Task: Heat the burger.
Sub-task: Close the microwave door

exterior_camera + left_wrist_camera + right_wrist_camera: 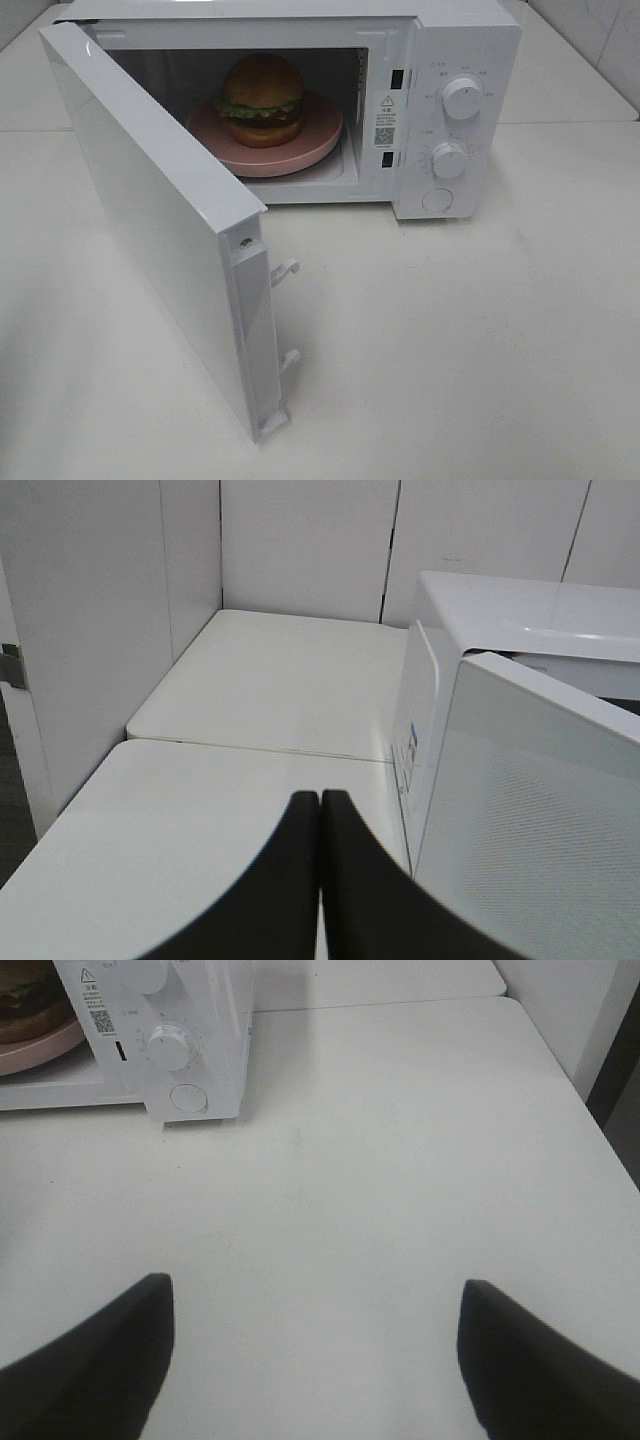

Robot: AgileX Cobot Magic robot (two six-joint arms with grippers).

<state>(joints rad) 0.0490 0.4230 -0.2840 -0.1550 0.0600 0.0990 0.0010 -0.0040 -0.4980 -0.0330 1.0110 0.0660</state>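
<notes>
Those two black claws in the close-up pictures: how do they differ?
The left gripper is shut, jaws pressed together; the right gripper stands wide open. The left gripper is beside the open microwave door; the right gripper faces the microwave dials. Both are dark, empty and over the white table.

Burger [262,95] on plate [316,146] inside microwave [470,40], door [150,210] open leftward.
</notes>
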